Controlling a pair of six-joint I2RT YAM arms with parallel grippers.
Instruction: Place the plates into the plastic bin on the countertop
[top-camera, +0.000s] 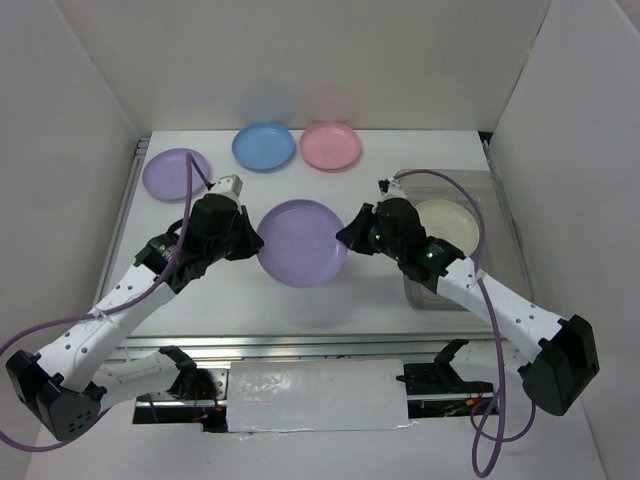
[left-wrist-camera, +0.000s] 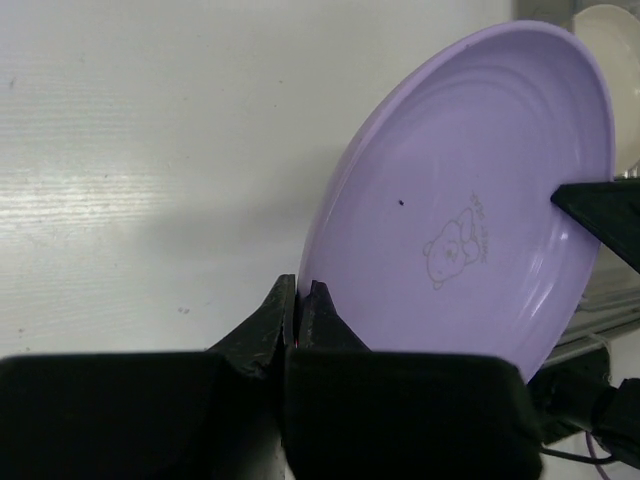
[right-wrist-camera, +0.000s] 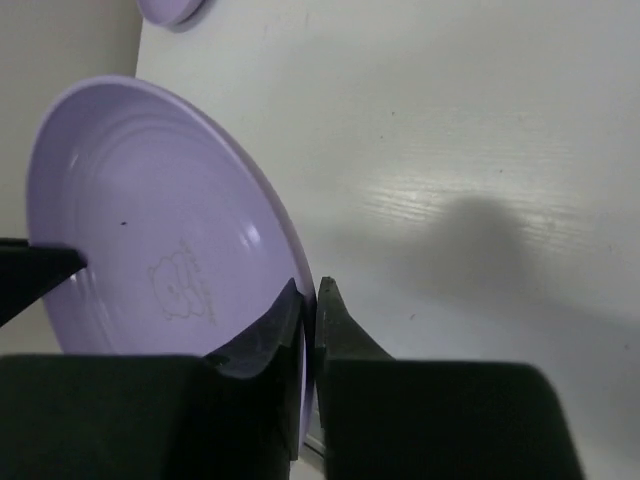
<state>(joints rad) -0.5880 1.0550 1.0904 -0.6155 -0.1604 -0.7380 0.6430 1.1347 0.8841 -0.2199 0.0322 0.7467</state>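
Top external view: purple plate (top-camera: 302, 243) is held between both arms over the countertop (top-camera: 340, 310), left of the plastic bin (top-camera: 497, 205). Left gripper (top-camera: 255, 243) is pinched tight on the rim away from the bin. Right gripper (top-camera: 348, 238) is nipped onto the bin-side rim, jaws nearly together.

Reads as a handover. Confirm the right grip is firm before the left lets go, then carry the plate over the bin wall without clipping it.

Bin contents: one cream plate (top-camera: 447, 222); nothing else visible inside.
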